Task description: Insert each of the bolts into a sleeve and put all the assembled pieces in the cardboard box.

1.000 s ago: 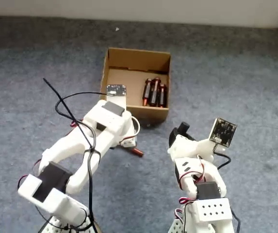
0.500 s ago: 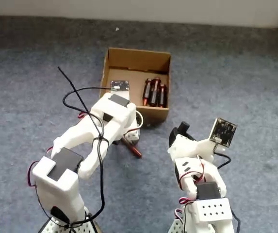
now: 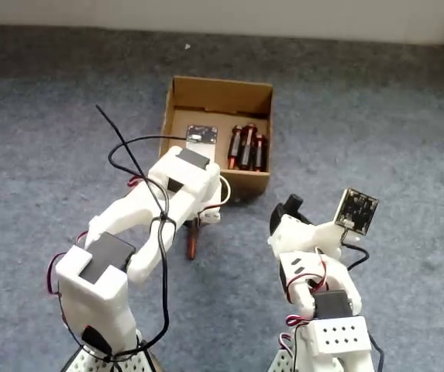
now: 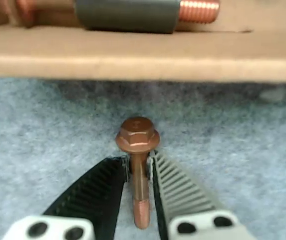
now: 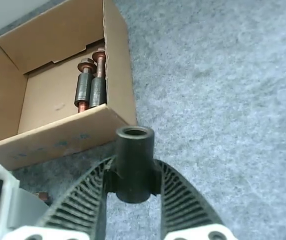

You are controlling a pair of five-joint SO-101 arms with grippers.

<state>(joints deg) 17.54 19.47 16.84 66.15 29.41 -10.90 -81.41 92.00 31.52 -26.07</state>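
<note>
Presently: cardboard box (image 3: 245, 183), holding about three bolt-and-sleeve assemblies (image 3: 246, 147), counted as done. Left gripper (image 4: 139, 162), clamped on a copper bolt (image 4: 137, 136), just outside the box's near wall. Right gripper (image 5: 134, 172), clamped on a black sleeve (image 5: 134, 147), upright, near the box. Outstanding, by judgement: joining this pair and boxing it.

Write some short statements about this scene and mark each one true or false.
1. The left gripper holds a bolt. True.
2. The right gripper is empty. False: it is shut on a sleeve.
3. Assembled pieces lie in the box. True.
4. The bolt is already inside the sleeve. False: they are apart, each in its own gripper.
</note>
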